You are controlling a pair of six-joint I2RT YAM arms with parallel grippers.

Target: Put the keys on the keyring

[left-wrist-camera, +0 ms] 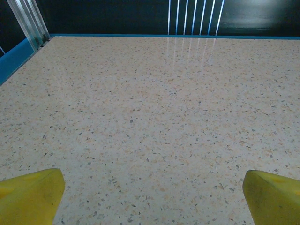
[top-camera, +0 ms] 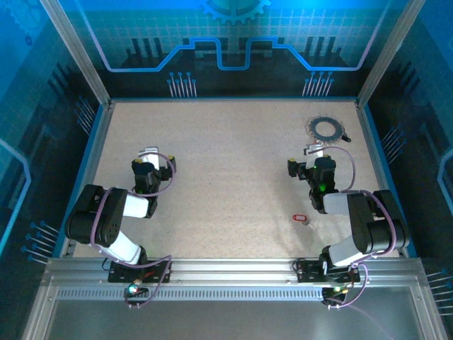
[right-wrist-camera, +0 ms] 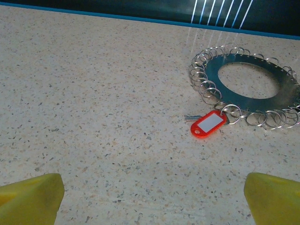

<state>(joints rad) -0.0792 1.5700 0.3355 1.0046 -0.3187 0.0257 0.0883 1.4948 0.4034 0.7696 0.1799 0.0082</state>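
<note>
- Yellow fingertips [right-wrist-camera: 33,199] of the right tool [right-wrist-camera: 152,199] sat at the two bottom corners of the right wrist view, far apart. That tool was wide open and held nothing.
- Past it, on the speckled surface [right-wrist-camera: 93,93], lay the keyring [right-wrist-camera: 248,105]. It was a flat dark ring with lots of little silver loops [right-wrist-camera: 201,77] all round it.
- One red key [right-wrist-camera: 208,124] lay flat at the near side of the keyring, touching the loops. Whether it was hooked on could not be told.
- From above, a second red key [top-camera: 300,217] lay on the surface next to the right arm [top-camera: 364,227], well apart from the keyring.
- From above, the keyring was near the far right corner, and the right tool hung just on its near side, not touching it.
- The left tool [left-wrist-camera: 152,197] was wide open too and held nothing. Bare surface lay under it.
- From above, the left tool was over on the left side, well apart from both keys.
</note>
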